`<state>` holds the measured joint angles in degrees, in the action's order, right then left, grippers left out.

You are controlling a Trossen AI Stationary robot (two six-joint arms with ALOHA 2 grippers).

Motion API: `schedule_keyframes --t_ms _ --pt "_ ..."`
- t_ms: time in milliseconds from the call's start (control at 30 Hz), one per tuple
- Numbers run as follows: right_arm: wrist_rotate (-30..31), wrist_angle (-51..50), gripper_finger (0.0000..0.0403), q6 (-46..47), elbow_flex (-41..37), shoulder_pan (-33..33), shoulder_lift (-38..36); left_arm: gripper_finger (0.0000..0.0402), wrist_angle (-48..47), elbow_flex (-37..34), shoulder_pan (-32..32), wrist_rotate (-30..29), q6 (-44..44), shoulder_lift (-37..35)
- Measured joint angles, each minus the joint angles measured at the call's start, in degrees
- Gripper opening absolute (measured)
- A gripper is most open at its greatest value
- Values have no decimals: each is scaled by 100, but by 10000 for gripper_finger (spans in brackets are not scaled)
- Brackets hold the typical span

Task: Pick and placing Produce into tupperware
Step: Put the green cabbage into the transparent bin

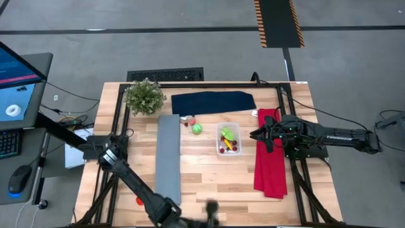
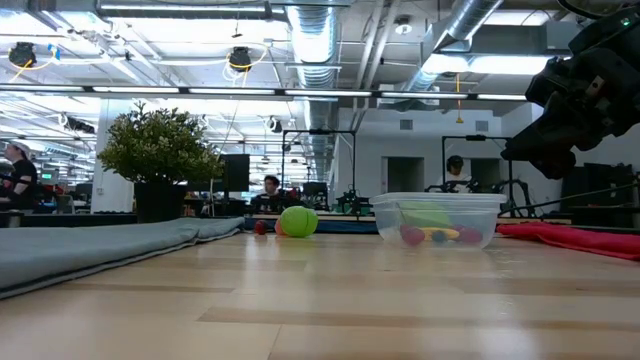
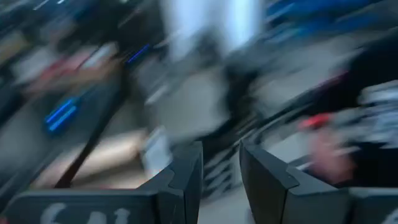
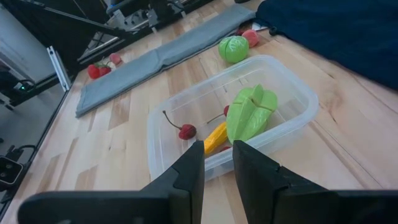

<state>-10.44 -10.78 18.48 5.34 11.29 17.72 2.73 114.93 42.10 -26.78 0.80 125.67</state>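
Wood-plank tabletop [image 1: 209, 183], pale butcher-block strips, inside a black frame; grey floor all round, hazard-striped strip at the far side. No legible writing anywhere.

Nearest edge: left gripper [image 1: 212, 209] blurred and cut off by the picture's lower border. Left wrist view smeared throughout — only the two dark fingers [image 3: 186, 174] readable, a narrow gap between them, nothing seen in it. Small red pieces [image 4: 102, 67] on the wood near that arm, beside the grey cloth [image 1: 168, 158], a long matte strip running near to far.

Mid-table: tupperware [image 1: 228, 139], clear plastic, rounded corners. Inside: lime-green ridged piece [image 4: 250, 113], yellow piece [image 4: 214, 138] partly hidden behind the right fingers, cherry [image 4: 186, 131] with a thin stem, more red bits too small to tell apart.

Right gripper [image 1: 258, 135] just beside the tub's right wall, over the red cloth [image 1: 271, 161]; jaws narrow, holding nothing visible.

Further back: round green piece [image 1: 197, 128] and a small red one [image 1: 186, 123] loose on the wood, left of the tub. Navy cloth [image 1: 213, 102] and bushy potted plant [image 1: 145, 96] along the far edge.

Low view: people at desks in the room behind.
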Motion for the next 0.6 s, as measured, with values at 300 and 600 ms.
schedule_keyframes --t_ms 300,600 --pt "0 -9 107 0 0 0 0 96 -400 0 -449 2494 461 31" --pt "-2 -16 107 0 0 0 0 96 -1294 -9 -815 2473 592 -269"
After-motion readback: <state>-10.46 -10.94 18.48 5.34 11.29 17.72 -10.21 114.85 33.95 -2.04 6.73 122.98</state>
